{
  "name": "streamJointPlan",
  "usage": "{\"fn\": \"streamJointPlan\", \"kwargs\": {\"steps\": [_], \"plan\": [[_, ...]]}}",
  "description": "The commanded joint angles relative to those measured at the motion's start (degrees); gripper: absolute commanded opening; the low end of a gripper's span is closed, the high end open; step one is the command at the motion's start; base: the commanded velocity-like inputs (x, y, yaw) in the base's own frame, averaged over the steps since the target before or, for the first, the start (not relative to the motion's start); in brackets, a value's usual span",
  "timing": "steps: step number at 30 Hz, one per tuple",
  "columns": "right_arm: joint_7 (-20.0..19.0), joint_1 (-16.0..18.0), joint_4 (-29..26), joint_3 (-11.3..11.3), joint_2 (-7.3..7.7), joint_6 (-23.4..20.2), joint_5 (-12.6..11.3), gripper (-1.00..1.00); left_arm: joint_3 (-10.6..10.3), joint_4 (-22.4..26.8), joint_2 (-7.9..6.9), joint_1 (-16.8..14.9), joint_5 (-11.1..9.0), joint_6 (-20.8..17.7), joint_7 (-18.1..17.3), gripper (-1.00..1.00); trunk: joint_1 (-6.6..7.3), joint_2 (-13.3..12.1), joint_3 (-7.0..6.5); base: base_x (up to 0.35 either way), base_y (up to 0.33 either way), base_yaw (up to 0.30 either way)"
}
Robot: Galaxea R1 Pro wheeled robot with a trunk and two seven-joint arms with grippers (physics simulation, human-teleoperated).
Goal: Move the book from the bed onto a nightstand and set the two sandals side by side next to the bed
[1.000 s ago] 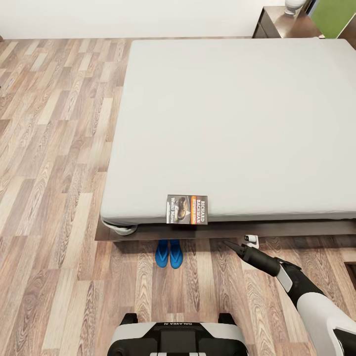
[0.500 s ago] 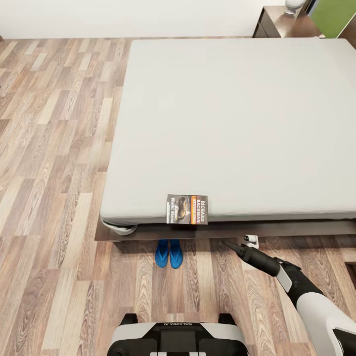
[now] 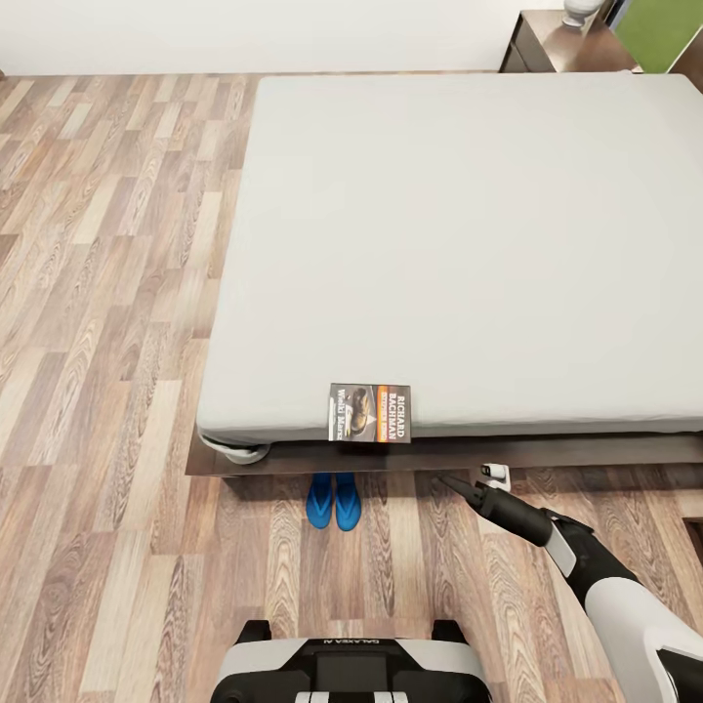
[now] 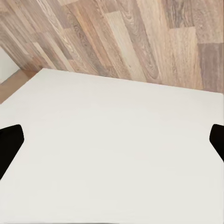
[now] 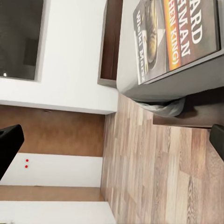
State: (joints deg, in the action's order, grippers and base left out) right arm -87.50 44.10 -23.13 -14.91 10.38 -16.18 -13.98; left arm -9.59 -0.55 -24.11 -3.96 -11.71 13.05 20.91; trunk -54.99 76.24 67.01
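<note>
A large bed with a grey mattress stands on the wood-plank floor, unchanged from a moment ago. The nightstand stands at its far corner. The right gripper, jaws spread open, still hovers near the frame. The book lies at the mattress's near edge. Two sandals sit side by side below it. The left gripper's jaws are wide apart.

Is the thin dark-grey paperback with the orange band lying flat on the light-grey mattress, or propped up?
Lying flat: the paperback rests cover-up at the mattress near edge, its lettering readable from above.
</note>
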Motion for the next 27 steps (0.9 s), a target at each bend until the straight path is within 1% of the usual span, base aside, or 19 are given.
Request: {"fn": "streamJointPlan", "kwargs": {"steps": [1, 7, 14, 15, 19, 27], "plan": [[-0.2, 0.0, 0.0, -0.1, 0.01, -0.6, 0.0, 1.0, -0.5, -0.1, 0.01, 0.1, -0.6, 0.2, 0.3, 1.0, 0.0, 0.0, 0.02, 0.0, 0.0, 0.0], [-0.3, 0.0, 0.0, -0.1, 0.11, -0.5, -0.1, 1.0, -0.5, -0.1, 0.01, 0.3, -0.8, 0.2, 1.1, 1.0, 0.0, 0.0, 0.02, 0.0, 0.0, 0.0], [-2.5, 0.0, 0.0, -0.1, 0.1, 1.7, -0.2, 1.0, -0.5, -0.1, 0.01, 0.3, -0.9, 0.2, 1.5, 1.0, -1.54, 2.8, 1.28, 0.0, 0.0, 0.0], [-2.5, 0.0, 0.0, -0.1, 0.08, 2.0, -0.2, 1.0, -0.5, -0.1, 0.01, 0.3, -0.9, 0.2, 1.5, 1.0, -1.76, 3.2, 1.46, 0.0, 0.0, 0.0], [-2.5, 0.0, 0.0, -0.1, -0.02, 2.7, 0.0, 1.0, -0.5, -0.1, 0.02, 0.3, -0.9, 0.2, 1.5, 1.0, -1.76, 3.2, 1.46, 0.0, 0.0, 0.0], [-2.5, 0.0, 0.1, -0.2, -0.01, 2.7, -0.1, 1.0, -0.4, -0.1, -0.03, 0.4, -0.9, 0.2, 1.5, 1.0, -3.52, 6.4, 2.89, 0.0, 0.0, 0.0]]}}
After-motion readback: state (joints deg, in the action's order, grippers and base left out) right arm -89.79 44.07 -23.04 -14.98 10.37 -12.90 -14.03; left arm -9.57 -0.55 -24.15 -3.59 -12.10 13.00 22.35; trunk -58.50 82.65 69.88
